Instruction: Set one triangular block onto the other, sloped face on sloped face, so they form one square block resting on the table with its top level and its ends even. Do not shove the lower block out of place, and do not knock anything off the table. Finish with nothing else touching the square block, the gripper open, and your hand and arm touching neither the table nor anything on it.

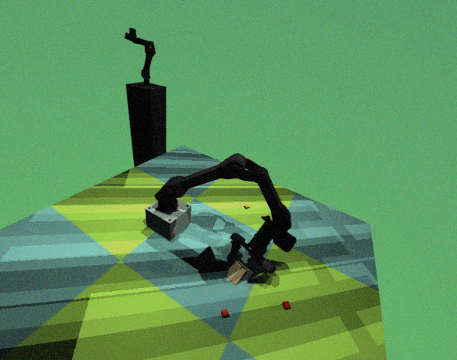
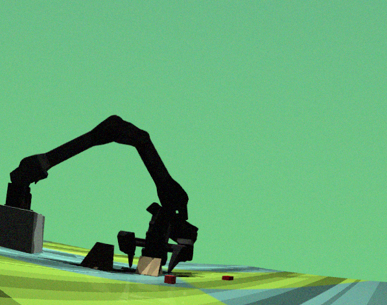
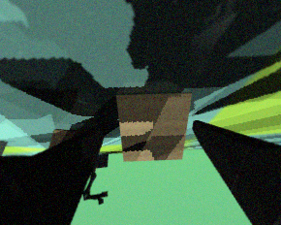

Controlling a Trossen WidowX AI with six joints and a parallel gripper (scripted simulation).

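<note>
A tan triangular block rests on the table, a broad face toward the exterior camera. My gripper is open and low, pointing down, one finger on each side of this block with gaps visible in the exterior view and the wrist view. Nothing is gripped. The other triangular block stands apart in dark shadow, on the arm-base side, its slope descending to the left in the exterior view. A brown part of it seems to show beyond the left finger in the wrist view.
Two small red blocks lie on the camera side of the gripper, the second farther right. A small orange piece lies behind the arm. The grey arm base is at left. Another arm stands on a black pedestal beyond.
</note>
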